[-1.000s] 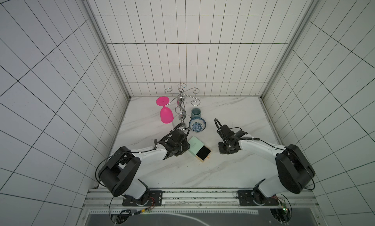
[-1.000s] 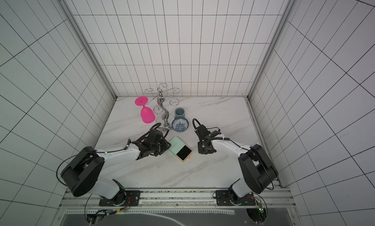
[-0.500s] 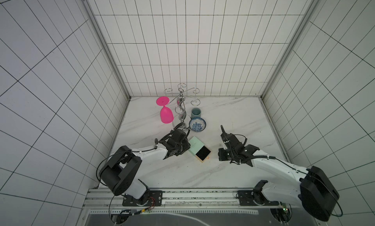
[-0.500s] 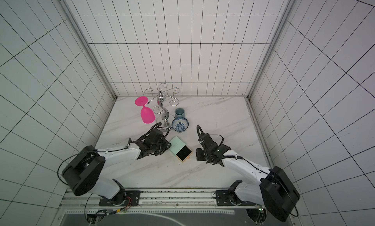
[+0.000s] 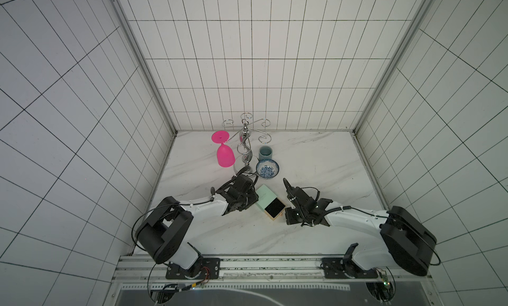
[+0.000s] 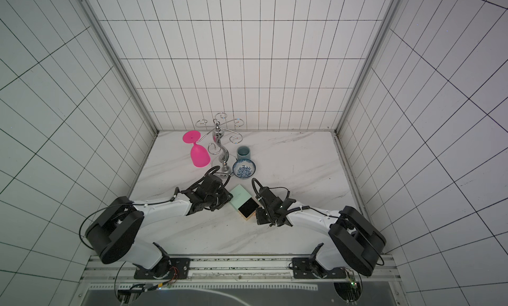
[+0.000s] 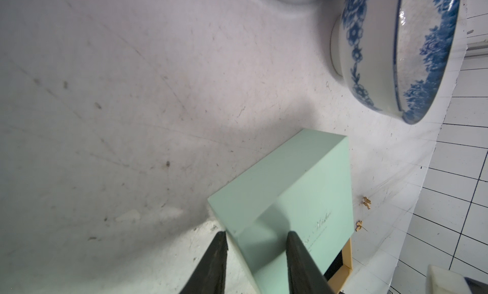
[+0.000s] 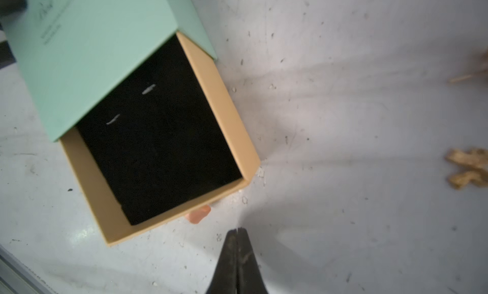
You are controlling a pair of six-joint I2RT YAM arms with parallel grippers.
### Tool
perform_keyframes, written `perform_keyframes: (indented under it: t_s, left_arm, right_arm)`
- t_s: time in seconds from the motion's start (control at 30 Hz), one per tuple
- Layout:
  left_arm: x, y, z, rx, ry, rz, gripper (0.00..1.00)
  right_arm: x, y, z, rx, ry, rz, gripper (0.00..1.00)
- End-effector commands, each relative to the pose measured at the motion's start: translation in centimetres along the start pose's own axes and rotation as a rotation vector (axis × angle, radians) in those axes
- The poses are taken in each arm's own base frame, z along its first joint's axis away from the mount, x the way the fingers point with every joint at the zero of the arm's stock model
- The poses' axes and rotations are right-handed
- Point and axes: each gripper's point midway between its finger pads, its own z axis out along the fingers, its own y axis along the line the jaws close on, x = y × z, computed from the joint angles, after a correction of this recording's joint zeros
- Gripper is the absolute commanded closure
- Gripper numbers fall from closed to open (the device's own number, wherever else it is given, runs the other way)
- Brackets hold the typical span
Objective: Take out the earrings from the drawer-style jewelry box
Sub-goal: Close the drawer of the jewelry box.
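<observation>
White-tiled cell, marble surface [image 5: 316, 159]. Jewelry box [image 5: 263, 195] sits mid-surface, mint sleeve w/ tan tray [image 8: 232, 126] slid out toward right arm. Tray's black lining is bare: two slits, nothing in them. Earrings [image 7: 366, 202] lie on surface just beside box, not touching it; one also shows at edge of right wrist view [image 8: 467, 168]. Left claw [image 7: 256, 233] pinches sleeve corner, unchanged vs 1 s ago. Change: right arm has moved in closer from right of box, now just off tray's open end. Right claw [image 8: 238, 229] goes from part-spread to pressed together, nothing betw. tips. Judgement: earrings are out, tray empty, but task doesn't look done yet; right arm prob. still has work at box.
</observation>
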Motion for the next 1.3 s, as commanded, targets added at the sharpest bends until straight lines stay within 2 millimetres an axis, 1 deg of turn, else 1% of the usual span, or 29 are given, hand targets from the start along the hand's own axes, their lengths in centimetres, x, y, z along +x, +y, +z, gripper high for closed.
perform_keyframes:
  t_s: [0.0,0.13,0.43,0.57,0.77,1.27]
  left_arm:
    - [-0.1,-0.6,0.0,0.009,-0.005,0.01,0.62]
    - [0.0,-0.5,0.1,0.006,-0.002,0.011,0.62]
    - [0.2,-0.6,0.1,0.009,0.0,0.015,0.62]
    - [0.3,-0.6,0.1,0.01,0.001,0.016,0.62]
    - [0.4,-0.8,0.0,0.014,0.003,0.019,0.62]
    - [0.7,-0.6,0.1,0.009,0.006,0.025,0.63]
  right_arm:
    - [-1.8,1.1,-0.2,-0.02,-0.043,-0.002,0.94]
    - [-3.0,1.7,-0.5,-0.029,-0.067,-0.008,0.94]
    - [-4.3,3.0,0.0,-0.053,-0.064,-0.014,0.95]
    - [-5.5,3.8,0.0,-0.064,-0.077,-0.018,0.95]
    - [-6.7,4.8,0.5,-0.078,-0.08,-0.024,0.95]
    - [-9.3,6.3,1.5,-0.103,-0.094,-0.026,0.96]
